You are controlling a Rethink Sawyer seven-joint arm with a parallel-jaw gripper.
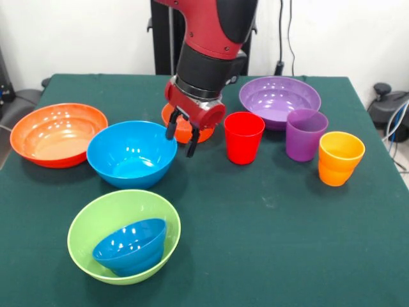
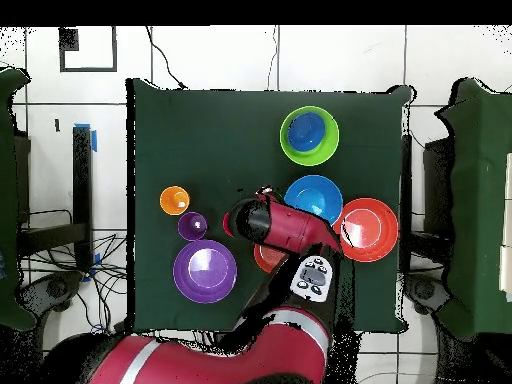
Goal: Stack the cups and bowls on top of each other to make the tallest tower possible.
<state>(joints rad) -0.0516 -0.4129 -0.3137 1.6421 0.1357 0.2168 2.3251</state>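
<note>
The gripper (image 1: 183, 133) hangs just above the worktop (image 1: 268, 230), between the light blue bowl (image 1: 131, 153) and the red cup (image 1: 243, 137). Its two black fingers (image 1: 171, 128) are a little way apart and hold nothing. They do not touch any bowl or cup. One finger hangs right by the rim of the light blue bowl.

The small orange bowl (image 1: 195, 133) sits right behind the gripper. The arm (image 1: 208, 51) covers part of it, but some of its inside and front wall shows. From above, the arm (image 2: 285, 228) hides the red cup and most of the small orange bowl.

The lime green bowl (image 1: 123, 235) is at the front of the worktop. The small dark blue bowl (image 1: 131, 246) lies tipped inside it. The wide orange-red bowl (image 1: 58, 133) sits at the left, just beside the light blue bowl. The purple bowl (image 1: 279, 100) is at the back. The purple cup (image 1: 306, 134) and the orange cup (image 1: 339, 158) stand upright in a row with the red cup.
</note>
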